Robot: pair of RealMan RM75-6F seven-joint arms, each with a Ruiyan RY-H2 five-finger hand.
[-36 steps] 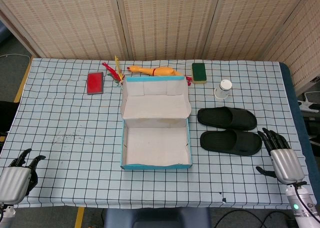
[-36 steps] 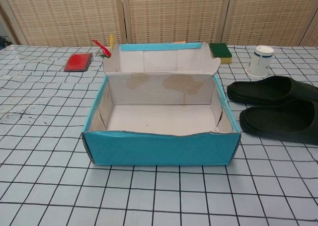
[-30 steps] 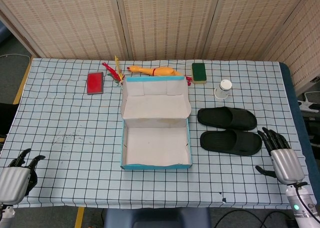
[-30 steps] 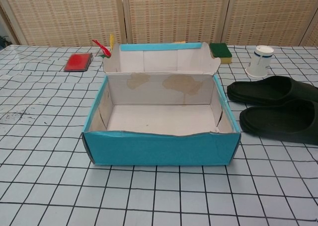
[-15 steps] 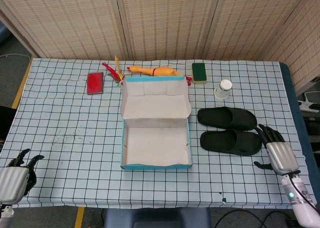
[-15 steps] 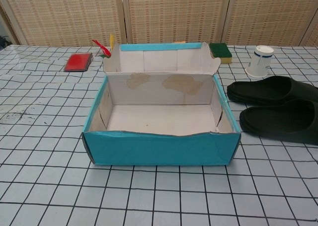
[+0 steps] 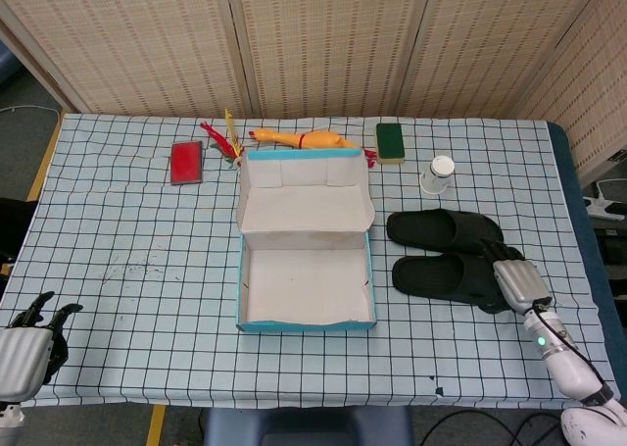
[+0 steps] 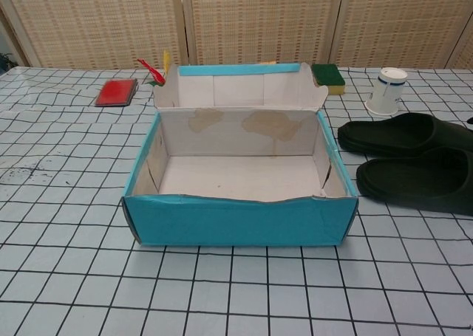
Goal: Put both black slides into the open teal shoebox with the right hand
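The open teal shoebox (image 7: 306,323) stands mid-table with its lid flipped back; its white inside holds nothing. Right of it lie two black slides side by side, the far slide (image 7: 444,230) and the near slide (image 7: 446,276). My right hand (image 7: 517,282) lies over the near slide's right end, its dark fingers reaching onto both slides' right ends. Neither slide is lifted. My left hand (image 7: 24,353) hovers over the table's front left corner, fingers apart and holding nothing. The chest view shows the shoebox (image 8: 236,221), the far slide (image 8: 403,134) and the near slide (image 8: 417,177).
Behind the box lie a yellow rubber chicken (image 7: 299,139) and a green sponge (image 7: 391,141). A paper cup (image 7: 438,174) stands just beyond the far slide. A red flat item (image 7: 186,162) lies at the back left. A woven screen closes off the back.
My right hand has moved forward and to the left, from the table beside the slides onto the near slide's right end. The slides, the box and the left hand have stayed put.
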